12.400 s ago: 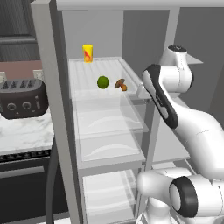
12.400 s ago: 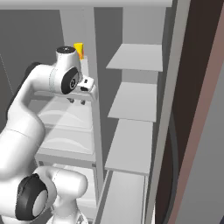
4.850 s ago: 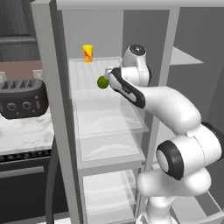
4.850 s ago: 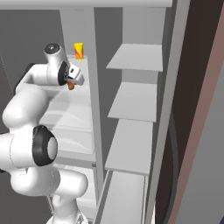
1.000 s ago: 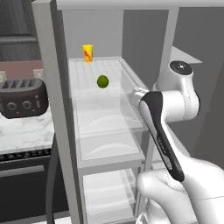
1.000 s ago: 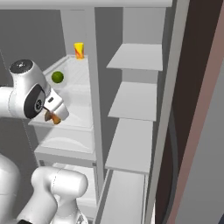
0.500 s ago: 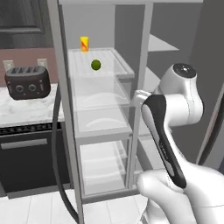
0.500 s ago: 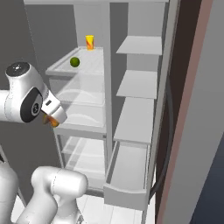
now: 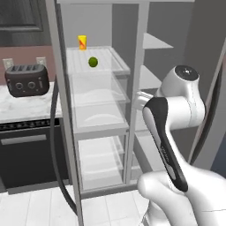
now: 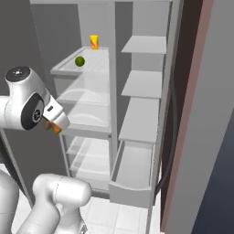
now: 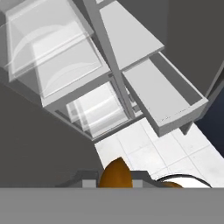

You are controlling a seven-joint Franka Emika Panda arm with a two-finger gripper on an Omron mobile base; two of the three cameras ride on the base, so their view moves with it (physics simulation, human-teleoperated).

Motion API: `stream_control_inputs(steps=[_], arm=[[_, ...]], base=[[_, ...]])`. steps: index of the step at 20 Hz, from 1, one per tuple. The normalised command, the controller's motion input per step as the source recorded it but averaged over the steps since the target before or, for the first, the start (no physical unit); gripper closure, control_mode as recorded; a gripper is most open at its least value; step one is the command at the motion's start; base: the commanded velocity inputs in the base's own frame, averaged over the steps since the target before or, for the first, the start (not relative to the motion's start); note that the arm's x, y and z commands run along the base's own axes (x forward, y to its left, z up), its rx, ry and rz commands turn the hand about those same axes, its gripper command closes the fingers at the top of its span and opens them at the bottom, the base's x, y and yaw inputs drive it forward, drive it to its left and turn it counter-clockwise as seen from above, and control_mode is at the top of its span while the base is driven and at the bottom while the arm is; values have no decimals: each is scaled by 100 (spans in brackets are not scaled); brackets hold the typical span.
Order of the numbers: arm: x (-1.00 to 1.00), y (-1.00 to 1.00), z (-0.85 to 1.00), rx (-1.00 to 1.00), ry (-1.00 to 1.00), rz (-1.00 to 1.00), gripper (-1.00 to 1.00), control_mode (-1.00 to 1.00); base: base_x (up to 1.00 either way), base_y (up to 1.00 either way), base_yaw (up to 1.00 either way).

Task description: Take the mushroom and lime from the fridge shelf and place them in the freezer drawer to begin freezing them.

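Observation:
My gripper (image 10: 53,127) is shut on the mushroom (image 10: 56,130), held out in front of the fridge at mid height, left of the bins. In the hand view the mushroom's orange-brown body (image 11: 115,173) sits between the fingertips. The lime (image 10: 80,61) lies on the fridge shelf (image 10: 98,66) at the top; in the left base view the lime (image 9: 92,62) rests on the same shelf (image 9: 115,66). The freezer drawer (image 10: 133,172) stands pulled open low on the right, and the hand view shows the drawer (image 11: 171,97) empty, below and to the right of the gripper.
A yellow cup (image 10: 93,41) stands at the back of the top shelf. Translucent bins (image 10: 87,114) stack below that shelf. Narrow grey shelves (image 10: 141,84) rise above the drawer. A dark toaster (image 9: 27,80) sits on the counter at left. The fridge door (image 10: 205,114) is on the right.
The whole picture has shifted: the base has backed away from the fridge, so more of it and the floor shows. The gripper still holds the mushroom, clear of the shelf.

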Motion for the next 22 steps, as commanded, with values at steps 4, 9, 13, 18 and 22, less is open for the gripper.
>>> stream_control_inputs(steps=[4,9,13,18,22], arm=[[0,0,0,0,0,0,100,100],[0,0,0,0,0,0,100,100],[0,0,0,0,0,0,100,100],[0,0,0,0,0,0,100,100],[0,0,0,0,0,0,100,100]], base=[[0,-20,-2],[0,-24,-2],[0,-21,-3],[-1,-30,-7],[0,-29,-9]])
